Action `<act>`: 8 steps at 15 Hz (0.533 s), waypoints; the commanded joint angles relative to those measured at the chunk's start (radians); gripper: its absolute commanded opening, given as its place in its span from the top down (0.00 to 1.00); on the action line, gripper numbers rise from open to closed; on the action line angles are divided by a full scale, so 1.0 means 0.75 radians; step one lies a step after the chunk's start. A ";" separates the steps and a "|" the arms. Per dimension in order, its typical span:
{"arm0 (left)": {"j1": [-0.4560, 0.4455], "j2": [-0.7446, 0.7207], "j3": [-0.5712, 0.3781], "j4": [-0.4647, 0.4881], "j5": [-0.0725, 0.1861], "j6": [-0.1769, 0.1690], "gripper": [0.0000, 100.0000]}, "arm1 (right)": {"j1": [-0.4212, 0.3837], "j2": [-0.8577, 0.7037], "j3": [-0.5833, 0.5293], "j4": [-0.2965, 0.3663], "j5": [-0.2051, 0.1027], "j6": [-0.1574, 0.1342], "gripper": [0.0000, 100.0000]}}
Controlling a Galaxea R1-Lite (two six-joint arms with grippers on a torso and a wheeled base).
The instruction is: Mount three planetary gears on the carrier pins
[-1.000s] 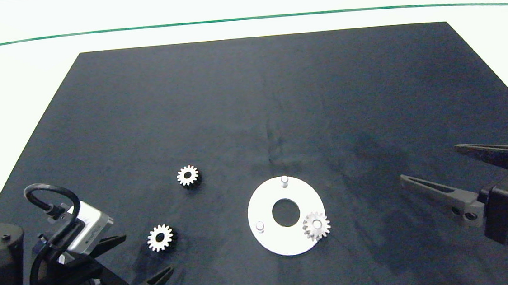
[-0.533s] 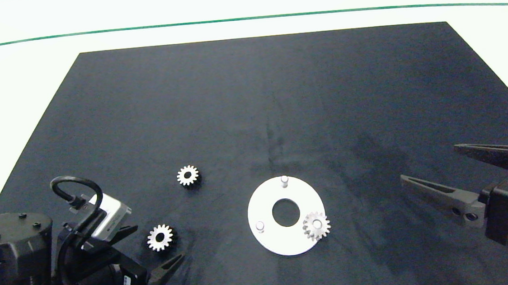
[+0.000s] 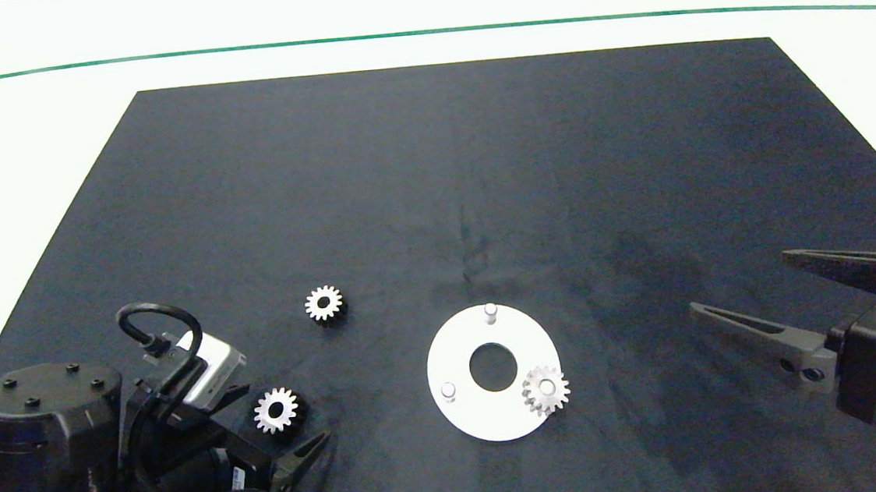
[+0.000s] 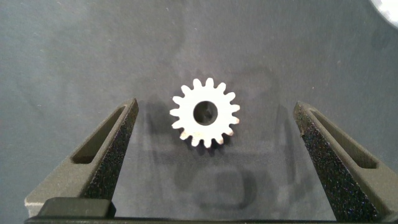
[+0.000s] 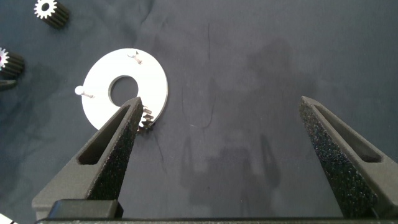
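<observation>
One planetary gear (image 3: 275,410) lies flat on the black mat, and my left gripper (image 3: 287,412) stands open around it, a finger on each side and apart from it. The left wrist view shows this gear (image 4: 204,112) centred between the fingers (image 4: 118,137). A second loose gear (image 3: 324,303) lies farther back. The third gear (image 3: 546,389) sits on a pin at the white disc's (image 3: 463,416) near right rim. Two carrier pins (image 3: 490,312) (image 3: 448,391) stand bare. My right gripper (image 3: 739,282) hovers open to the right of the disc (image 5: 152,78).
The black mat (image 3: 462,158) covers most of the white table, with bare mat behind and between the arms. A green line (image 3: 421,33) runs across the table's far side. My left arm's bulky base (image 3: 38,434) fills the near left corner.
My left arm has moved to the right, bringing its open fingers around the near loose gear. The right arm, disc and gears have not moved.
</observation>
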 commanded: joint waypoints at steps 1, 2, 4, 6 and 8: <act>-0.011 0.023 0.010 -0.011 0.006 0.001 0.00 | 0.001 0.003 0.008 -0.001 -0.003 0.001 0.00; -0.011 0.025 0.012 -0.013 0.006 -0.001 0.00 | 0.001 0.003 0.010 -0.001 0.000 0.001 0.00; -0.008 0.025 0.014 -0.015 0.006 0.001 0.00 | 0.001 0.005 0.010 -0.001 0.002 0.003 0.00; -0.011 0.045 0.016 -0.056 0.006 0.001 0.03 | 0.001 0.005 0.010 -0.001 0.002 0.003 0.00; -0.011 0.098 0.045 -0.144 0.033 0.009 0.08 | 0.001 0.003 0.010 -0.001 0.002 0.003 0.00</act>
